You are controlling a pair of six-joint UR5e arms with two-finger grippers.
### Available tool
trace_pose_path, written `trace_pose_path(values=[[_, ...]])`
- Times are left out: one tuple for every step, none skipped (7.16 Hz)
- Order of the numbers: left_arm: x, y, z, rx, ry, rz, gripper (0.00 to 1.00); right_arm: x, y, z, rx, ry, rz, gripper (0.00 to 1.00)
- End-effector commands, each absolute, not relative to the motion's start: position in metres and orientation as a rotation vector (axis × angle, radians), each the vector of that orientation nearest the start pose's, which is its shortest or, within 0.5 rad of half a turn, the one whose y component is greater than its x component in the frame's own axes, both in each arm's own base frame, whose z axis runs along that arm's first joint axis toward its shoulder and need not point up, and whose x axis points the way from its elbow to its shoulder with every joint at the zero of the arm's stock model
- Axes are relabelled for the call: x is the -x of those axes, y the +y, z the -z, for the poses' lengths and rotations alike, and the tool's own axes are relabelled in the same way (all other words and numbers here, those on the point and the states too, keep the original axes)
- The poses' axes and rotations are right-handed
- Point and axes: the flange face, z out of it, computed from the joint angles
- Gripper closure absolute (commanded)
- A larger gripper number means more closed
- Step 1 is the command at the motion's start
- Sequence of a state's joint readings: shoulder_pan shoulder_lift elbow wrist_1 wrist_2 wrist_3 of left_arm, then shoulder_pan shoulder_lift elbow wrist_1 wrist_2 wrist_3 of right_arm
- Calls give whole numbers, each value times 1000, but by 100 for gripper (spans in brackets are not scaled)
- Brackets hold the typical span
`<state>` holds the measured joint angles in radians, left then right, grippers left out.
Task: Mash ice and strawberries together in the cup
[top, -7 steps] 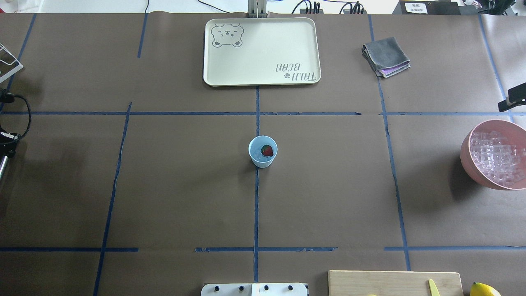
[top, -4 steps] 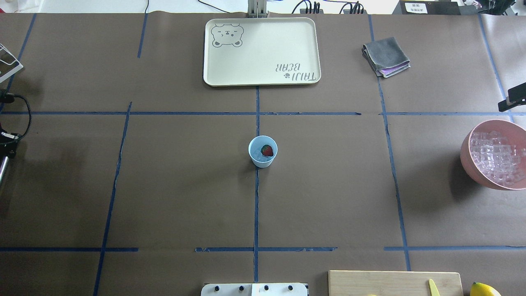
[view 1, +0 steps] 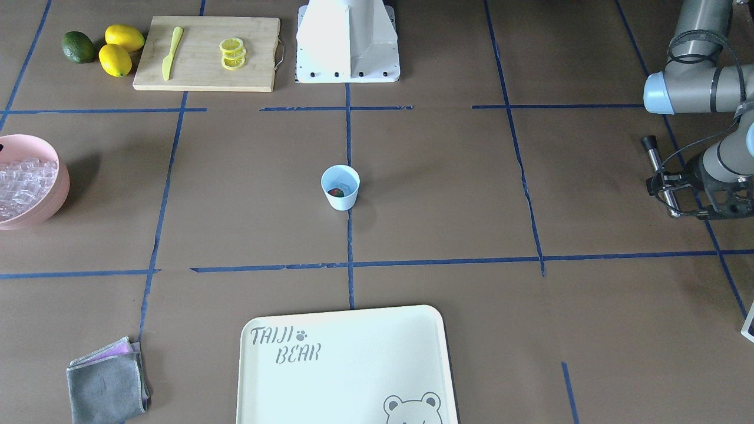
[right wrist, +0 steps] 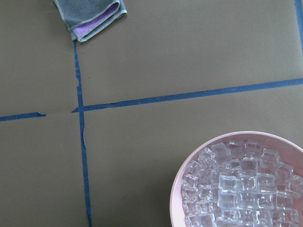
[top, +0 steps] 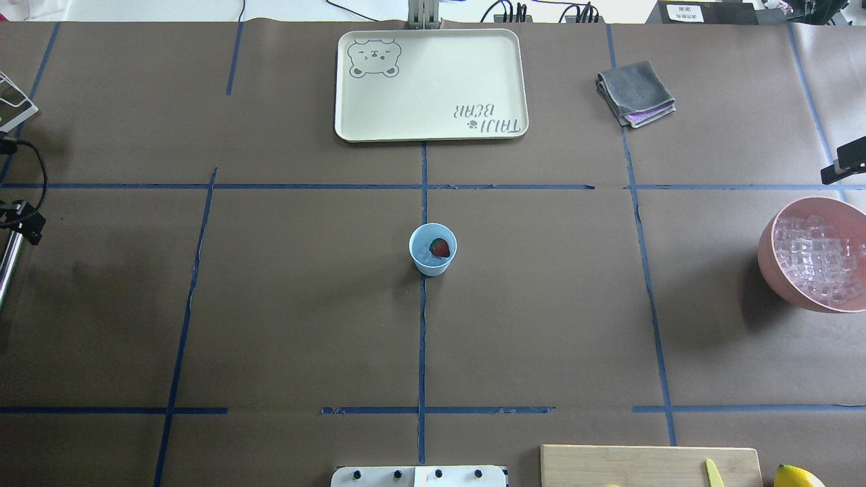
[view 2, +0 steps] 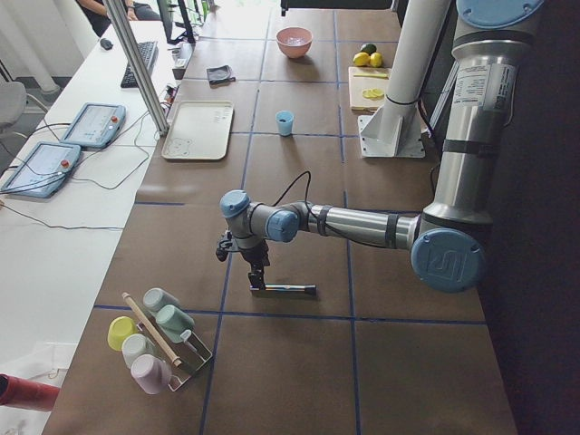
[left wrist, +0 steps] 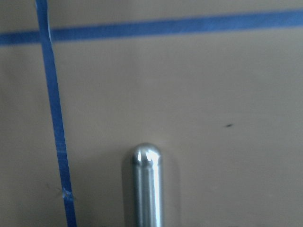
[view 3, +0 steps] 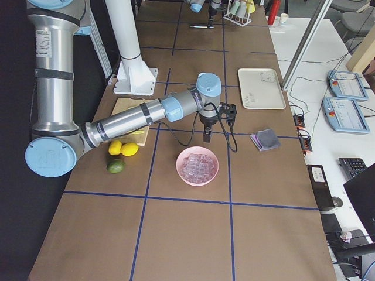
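The light-blue cup (top: 432,260) stands upright at the table's middle; it also shows in the front view (view 1: 340,199). Inside lie the strawberry (top: 440,247) (view 1: 336,192) and a little ice (top: 422,254). My left gripper (view 1: 664,184) is far off at the table's left end, open just above a metal rod (view 1: 660,174) lying on the table. The rod's rounded end shows in the left wrist view (left wrist: 146,189). My right gripper (view 3: 207,137) hangs beside the pink bowl, with nothing seen in it. I cannot tell whether it is open or shut.
A pink bowl (top: 771,260) (right wrist: 177,189) full of ice cubes sits at the right edge. A cream tray (top: 431,84) and a folded grey cloth (top: 636,93) lie at the far side. A cutting board (view 1: 206,70) with lemon slices, lemons (view 1: 115,59) and an avocado (view 1: 78,47) are near the robot base.
My left gripper has opened and lifted slightly off the rod, so more of the rod shows at the overhead view's left edge. The cup and the right arm have not moved.
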<state>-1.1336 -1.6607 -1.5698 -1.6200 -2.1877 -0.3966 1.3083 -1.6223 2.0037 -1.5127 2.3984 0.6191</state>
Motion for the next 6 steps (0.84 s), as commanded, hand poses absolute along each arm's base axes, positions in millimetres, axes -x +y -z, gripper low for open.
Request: trace_pose_path(values=[[-81,-530,-561,61,672,-110,0,59,-455,-478,-3,-900,-131,0],[-44,-534,-556,48,736,-105,0,50,-453,-498,-1,-882,-85,0],[-16,-530,-558,25,811,-104,0,27,-452,-509,-13,-865,-55,0],[1,-530,-562,5,825,-116,0,0,-449,-518,-18,-848,-17,0],[19,-529,-568,-18,825,-123,0,-24,-441,-534,-5,-827,17,0],[32,-528,-577,-29,826,-131,0,-41,-428,-564,2,-818,72,0]])
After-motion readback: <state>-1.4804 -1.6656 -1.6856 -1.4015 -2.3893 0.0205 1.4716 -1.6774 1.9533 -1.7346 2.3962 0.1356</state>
